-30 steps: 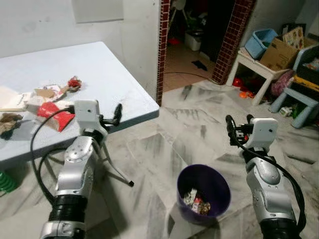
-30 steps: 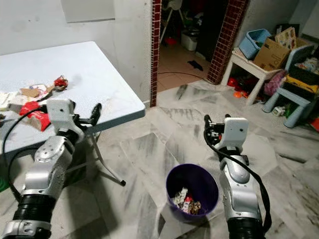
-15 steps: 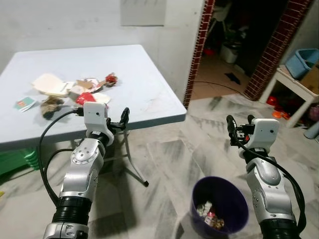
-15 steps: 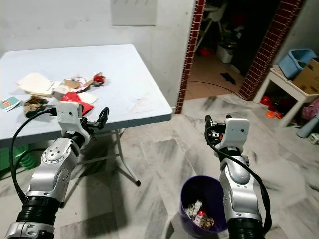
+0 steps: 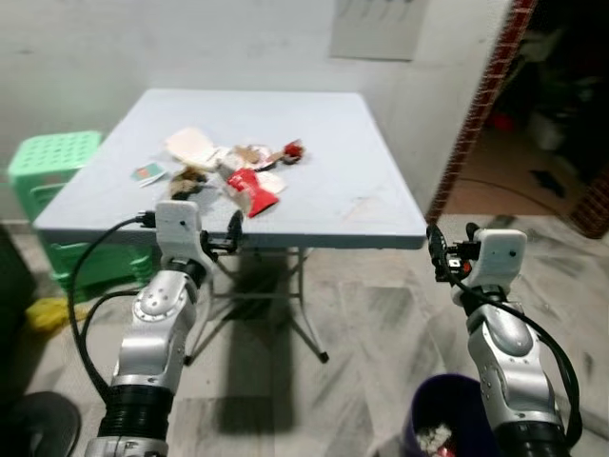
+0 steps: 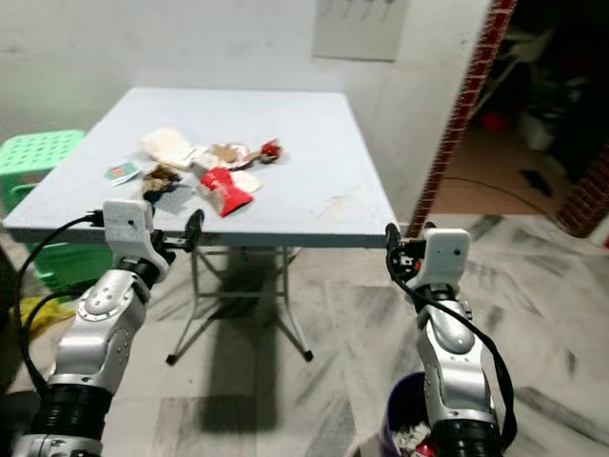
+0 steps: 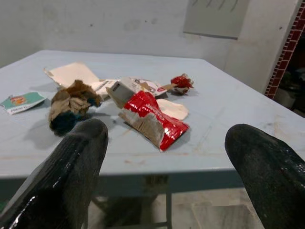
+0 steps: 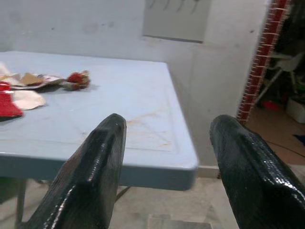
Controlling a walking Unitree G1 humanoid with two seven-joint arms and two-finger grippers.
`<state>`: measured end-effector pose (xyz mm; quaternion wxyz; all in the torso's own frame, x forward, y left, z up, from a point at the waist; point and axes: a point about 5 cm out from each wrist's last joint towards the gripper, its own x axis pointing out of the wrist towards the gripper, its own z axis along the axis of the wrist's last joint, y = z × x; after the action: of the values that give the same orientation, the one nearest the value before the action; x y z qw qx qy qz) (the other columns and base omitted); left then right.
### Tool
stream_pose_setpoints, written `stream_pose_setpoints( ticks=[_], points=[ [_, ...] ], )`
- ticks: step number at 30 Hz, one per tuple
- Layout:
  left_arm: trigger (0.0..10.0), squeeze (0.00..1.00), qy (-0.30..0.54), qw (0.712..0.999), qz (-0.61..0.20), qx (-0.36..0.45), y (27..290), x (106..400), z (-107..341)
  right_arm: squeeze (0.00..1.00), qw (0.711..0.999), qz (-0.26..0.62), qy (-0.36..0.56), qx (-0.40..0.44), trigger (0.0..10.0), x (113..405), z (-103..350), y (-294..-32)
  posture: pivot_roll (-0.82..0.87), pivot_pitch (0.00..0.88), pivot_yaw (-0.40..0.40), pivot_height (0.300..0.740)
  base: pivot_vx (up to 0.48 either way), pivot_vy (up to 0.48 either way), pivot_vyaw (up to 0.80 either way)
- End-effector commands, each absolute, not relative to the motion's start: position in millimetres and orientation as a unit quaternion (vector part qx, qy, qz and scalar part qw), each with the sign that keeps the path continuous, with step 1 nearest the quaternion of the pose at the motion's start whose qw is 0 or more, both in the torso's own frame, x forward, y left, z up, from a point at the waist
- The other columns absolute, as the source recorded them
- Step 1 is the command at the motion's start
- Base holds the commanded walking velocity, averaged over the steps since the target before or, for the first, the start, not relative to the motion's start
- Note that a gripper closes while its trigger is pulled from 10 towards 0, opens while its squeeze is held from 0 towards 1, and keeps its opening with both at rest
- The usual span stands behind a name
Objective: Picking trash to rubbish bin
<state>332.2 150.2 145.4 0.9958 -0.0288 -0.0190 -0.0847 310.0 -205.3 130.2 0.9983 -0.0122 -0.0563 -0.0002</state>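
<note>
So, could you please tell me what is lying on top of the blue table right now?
On the blue table: a red snack packet, a beige paper wrapper, a small green card, a brown crumpled lump and a small red scrap. Whatever lies beneath the pile is hidden.

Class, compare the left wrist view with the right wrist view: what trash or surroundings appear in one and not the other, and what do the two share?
Left wrist view alone: the crumpled red wrapper whole, a brown wad and a green card on the table, seen between the open left gripper.
Right wrist view alone: the table's near corner, past the open right gripper.
Both: the light blue table, the small red scrap, the red brick pillar and the grey panel on the wall.
</note>
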Motion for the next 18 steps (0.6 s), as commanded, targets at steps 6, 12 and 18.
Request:
stream_pose_setpoints(
  ticks=[6,12,18],
  points=[
    [10.0,0.0,-0.022,0.997,-0.075,-0.018,155.4,331.2,147.8,0.0,0.998,0.009,-0.061,-0.013,10.0,312.1,133.8,-204.2,0.01,0.0,-0.068,0.74,0.0,0.0,0.76],
    [10.0,0.0,-0.015,0.997,-0.072,-0.033,157.4,329.6,145.6,0.0,0.998,0.02,-0.061,-0.001,10.0,311.2,133.8,-202.3,0.01,0.0,-0.073,0.74,0.0,0.0,0.1],
    [10.0,0.0,-0.009,0.997,-0.069,-0.031,158.6,330.5,145.5,0.0,0.997,0.032,-0.064,0.003,10.0,310.8,135.1,-199.2,0.01,0.0,-0.075,0.74,0.0,0.092,0.0]
  ],
)
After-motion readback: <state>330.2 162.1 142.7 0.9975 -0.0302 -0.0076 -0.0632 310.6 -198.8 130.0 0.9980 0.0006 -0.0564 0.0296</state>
